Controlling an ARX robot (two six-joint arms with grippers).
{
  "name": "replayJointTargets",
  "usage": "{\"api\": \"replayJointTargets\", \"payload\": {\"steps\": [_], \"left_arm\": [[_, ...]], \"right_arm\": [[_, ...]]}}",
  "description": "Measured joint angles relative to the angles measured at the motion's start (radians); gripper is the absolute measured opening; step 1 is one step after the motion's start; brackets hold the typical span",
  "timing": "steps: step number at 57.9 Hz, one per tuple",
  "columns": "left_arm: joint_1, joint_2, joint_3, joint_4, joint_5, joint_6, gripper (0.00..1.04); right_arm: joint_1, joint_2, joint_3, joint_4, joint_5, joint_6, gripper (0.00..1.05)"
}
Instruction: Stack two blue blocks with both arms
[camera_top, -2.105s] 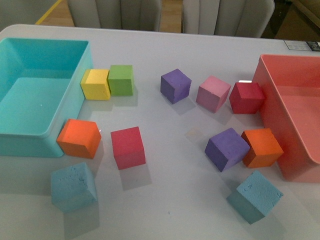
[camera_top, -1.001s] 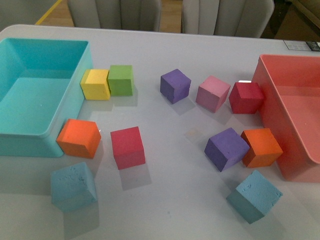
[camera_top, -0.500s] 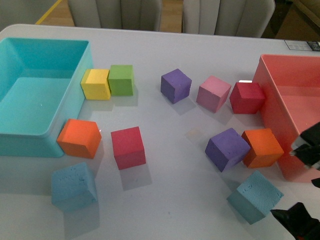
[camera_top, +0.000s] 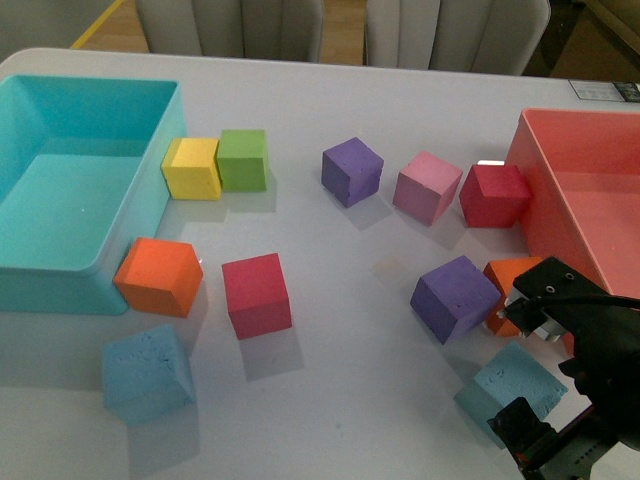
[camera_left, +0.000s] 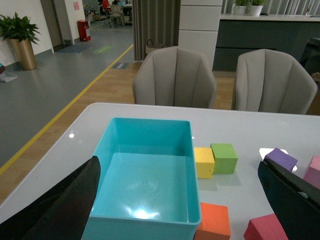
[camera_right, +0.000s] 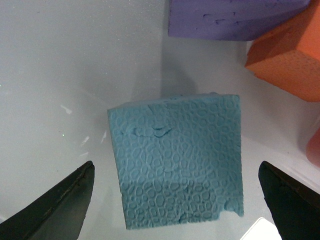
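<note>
Blue block shows pitting from right wrist.

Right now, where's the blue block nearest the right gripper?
Front view, near-right part of the table: the blue block lies just nearer than the purple cube and orange cube, straddled by the open right gripper.

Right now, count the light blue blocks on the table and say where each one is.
2. One blue block sits front left, near the orange cube by the turquoise bin. The other blue block lies front right, below the open right pincer.
</note>
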Motion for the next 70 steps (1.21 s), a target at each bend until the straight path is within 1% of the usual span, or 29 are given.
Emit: {"api": "replayJointTargets", "payload": {"steps": [28, 30, 43, 47, 55, 60, 65, 70], "left_arm": [[0.000, 0.000, 0.000, 0.000, 0.000, 0.000, 0.96], [0.000, 0.000, 0.000, 0.000, 0.000, 0.000, 0.96], [0.000, 0.000, 0.000, 0.000, 0.000, 0.000, 0.96], [0.000, 0.000, 0.000, 0.000, 0.000, 0.000, 0.96], [0.000, 0.000, 0.000, 0.000, 0.000, 0.000, 0.96], [0.000, 0.000, 0.000, 0.000, 0.000, 0.000, 0.96], [0.000, 0.000, 0.000, 0.000, 0.000, 0.000, 0.96], [0.000, 0.000, 0.000, 0.000, 0.000, 0.000, 0.96]], "right_arm": [[0.033, 0.144, 0.051, 0.037, 0.041, -0.002, 0.96], [0.036, 0.144, 0.050, 0.041, 0.045, -0.002, 0.93], [0.047, 0.116, 0.009, 0.057, 0.029, -0.017, 0.59], [0.047, 0.080, -0.016, 0.049, 0.019, -0.028, 0.52], [0.046, -0.034, -0.058, 0.000, -0.024, -0.043, 0.46], [0.046, -0.154, -0.068, -0.071, -0.064, -0.047, 0.44], [0.051, -0.248, -0.044, -0.132, -0.081, -0.040, 0.43], [0.068, -0.282, 0.030, -0.177, -0.081, -0.016, 0.42]]}}
